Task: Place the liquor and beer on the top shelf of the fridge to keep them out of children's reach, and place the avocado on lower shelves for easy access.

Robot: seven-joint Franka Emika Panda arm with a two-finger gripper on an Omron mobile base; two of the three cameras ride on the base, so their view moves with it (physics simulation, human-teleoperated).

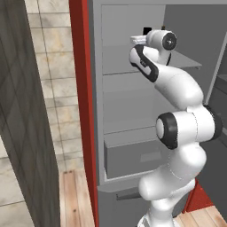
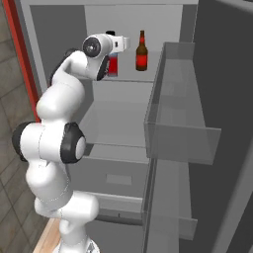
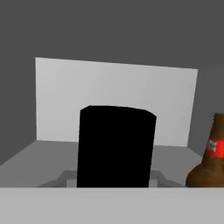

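Up on the fridge's thin grey top shelf (image 2: pixel 129 79), out of children's reach, the open, empty hand (image 2: pixel 114 44) is just in front of the squat blue liquor bottle (image 2: pixel 112 66) beside the slim brown beer bottle (image 2: pixel 142 51).

White arm (image 1: pixel 177 88) high inside the open fridge (image 1: pixel 82 88), at the top shelf (image 1: pixel 186 60).

liquor (image 2: pixel 113 65) and beer (image 2: pixel 142 51) upright on the top shelf (image 2: pixel 129 79)

Plenty of open room on the top shelf (image 2: pixel 129 79) right of the beer (image 2: pixel 142 51). Tight gap between beer and liquor (image 2: pixel 113 65). Door bin (image 2: pixel 181 126) crowding the right side of the fridge (image 1: pixel 81 88).
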